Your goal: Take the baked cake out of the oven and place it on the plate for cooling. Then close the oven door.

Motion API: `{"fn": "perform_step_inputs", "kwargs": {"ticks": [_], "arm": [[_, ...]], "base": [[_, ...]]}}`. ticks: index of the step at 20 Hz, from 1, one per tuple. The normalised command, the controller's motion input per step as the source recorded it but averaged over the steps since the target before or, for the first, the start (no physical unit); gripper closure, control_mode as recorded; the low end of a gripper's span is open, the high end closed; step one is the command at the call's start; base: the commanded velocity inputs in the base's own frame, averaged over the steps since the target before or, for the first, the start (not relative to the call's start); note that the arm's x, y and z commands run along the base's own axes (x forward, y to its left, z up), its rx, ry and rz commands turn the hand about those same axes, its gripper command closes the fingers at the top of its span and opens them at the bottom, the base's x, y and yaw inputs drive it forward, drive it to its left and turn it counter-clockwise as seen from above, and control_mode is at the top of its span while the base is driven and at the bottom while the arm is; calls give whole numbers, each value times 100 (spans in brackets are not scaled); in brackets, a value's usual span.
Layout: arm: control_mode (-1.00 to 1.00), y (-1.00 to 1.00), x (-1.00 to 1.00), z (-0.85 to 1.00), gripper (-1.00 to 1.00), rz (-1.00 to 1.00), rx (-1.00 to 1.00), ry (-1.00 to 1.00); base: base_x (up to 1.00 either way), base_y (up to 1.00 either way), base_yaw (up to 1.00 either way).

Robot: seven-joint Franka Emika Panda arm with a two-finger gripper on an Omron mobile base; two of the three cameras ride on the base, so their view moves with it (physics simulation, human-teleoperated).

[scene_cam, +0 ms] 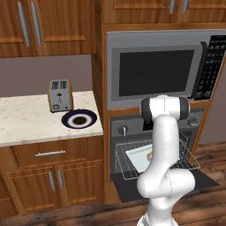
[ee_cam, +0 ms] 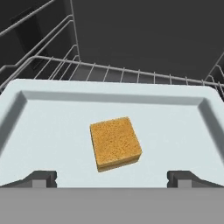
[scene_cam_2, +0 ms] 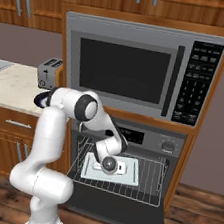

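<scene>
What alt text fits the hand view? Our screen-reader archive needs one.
A small golden square cake sits on a pale baking tray on the oven's wire rack, with the open gripper just short of it.

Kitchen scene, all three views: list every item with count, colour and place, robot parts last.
baked cake: one, tan-golden, lying on the baking tray, between the fingertips in the hand view
baking tray: one, pale, on the pulled-out wire rack
wire rack: one, silver, extended from the oven
oven: one, grey steel, below the microwave
oven door: one, dark, folded down open
microwave: one, grey, above the oven
plate: one, navy rim, brown centre, on the counter
toaster: one, silver, behind the plate
counter: one, pale marble, left of the oven
cabinets: several, brown wood, above and below the counter
arm: one, white, reaching over the tray
gripper: one, dark tips, open, just above the cake
</scene>
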Motion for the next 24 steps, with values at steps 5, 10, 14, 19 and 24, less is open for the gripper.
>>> {"fn": "perform_step_inputs", "kwargs": {"ticks": [5, 10, 14, 19, 24], "arm": [[-100, 0, 0, -10, -100, 0, 0, -1], [-100, 0, 6, -1, -100, 0, 0, -1], [-100, 0, 13, 0, -100, 0, 0, 0], [-100, 0, 12, 0, -100, 0, 0, 0], [-100, 0, 7, 0, -100, 0, 0, 0]], "base": [[0, 0, 0], [0, 0, 0], [0, 0, 0], [0, 0, 0], [0, 0, 0]]}}
